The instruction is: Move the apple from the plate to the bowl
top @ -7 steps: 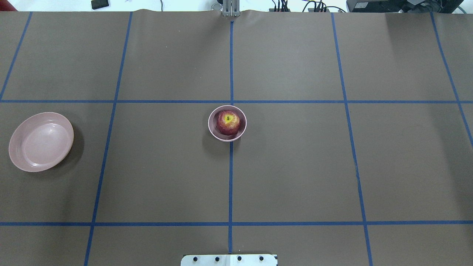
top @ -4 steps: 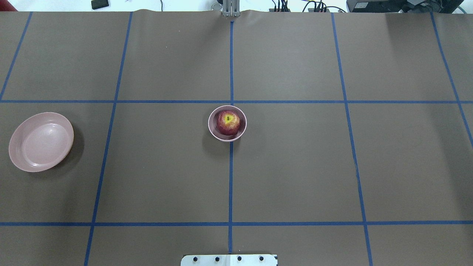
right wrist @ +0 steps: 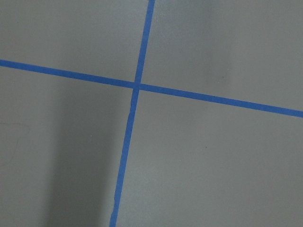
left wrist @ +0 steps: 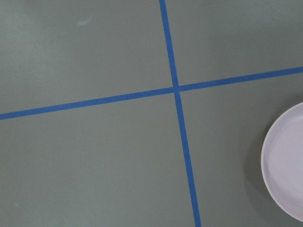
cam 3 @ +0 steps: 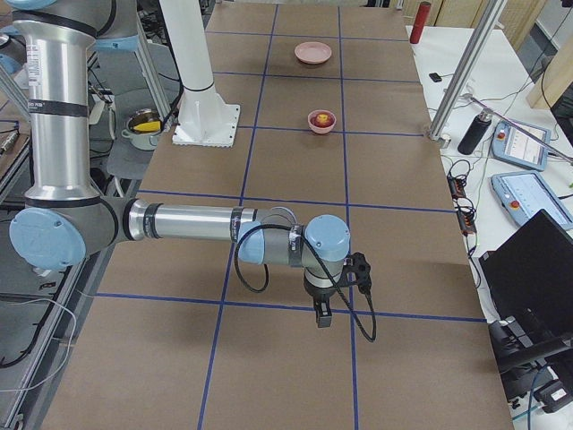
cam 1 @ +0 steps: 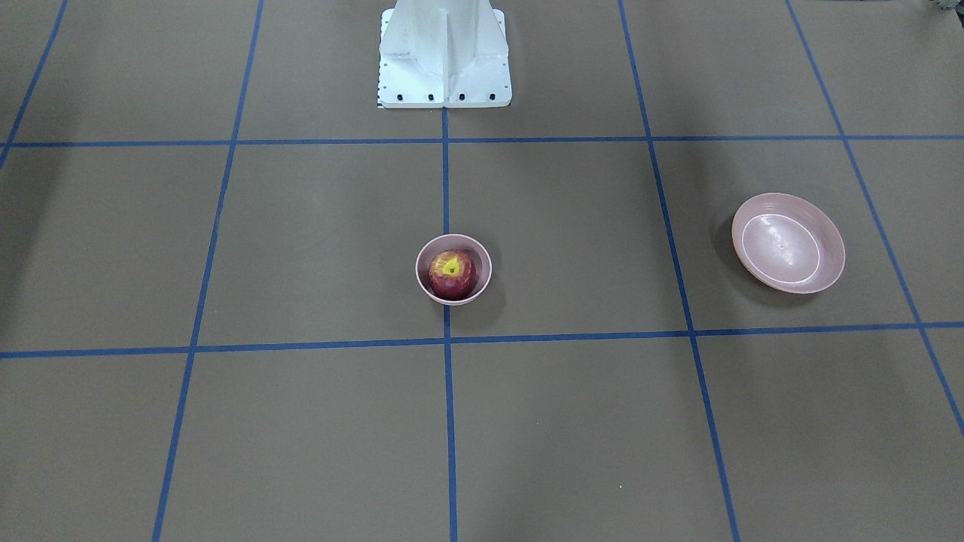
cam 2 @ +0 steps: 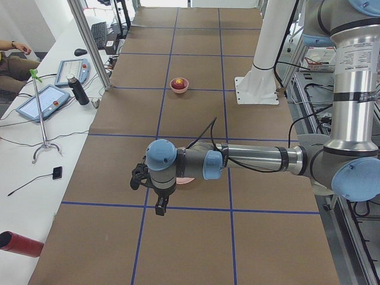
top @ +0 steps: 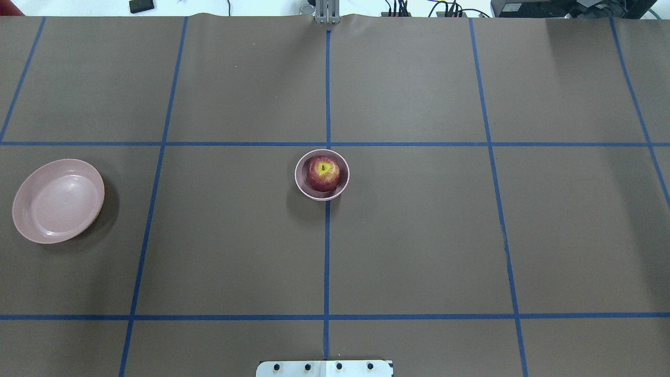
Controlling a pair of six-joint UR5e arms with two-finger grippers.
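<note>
The dark red apple (top: 323,174) with its yellow-green stem patch sits inside the small deep pink bowl (top: 297,178) at the table's middle; both also show in the front-facing view, the apple (cam 1: 452,272) in the bowl (cam 1: 418,277). The wide pink plate (top: 57,201) lies empty at the table's left side. In the left wrist view its rim (left wrist: 286,165) is at the right edge. The left gripper (cam 2: 161,209) hangs over the table near the plate; I cannot tell whether it is open. The right gripper (cam 3: 323,319) hangs over the table's right part; I cannot tell its state either.
The white robot base (cam 1: 444,53) stands at the table's robot side. Blue tape lines grid the brown table. A side bench holds tablets and a dark bottle (cam 2: 77,90). A person's arm (cam 2: 12,47) shows at the far left of the exterior left view.
</note>
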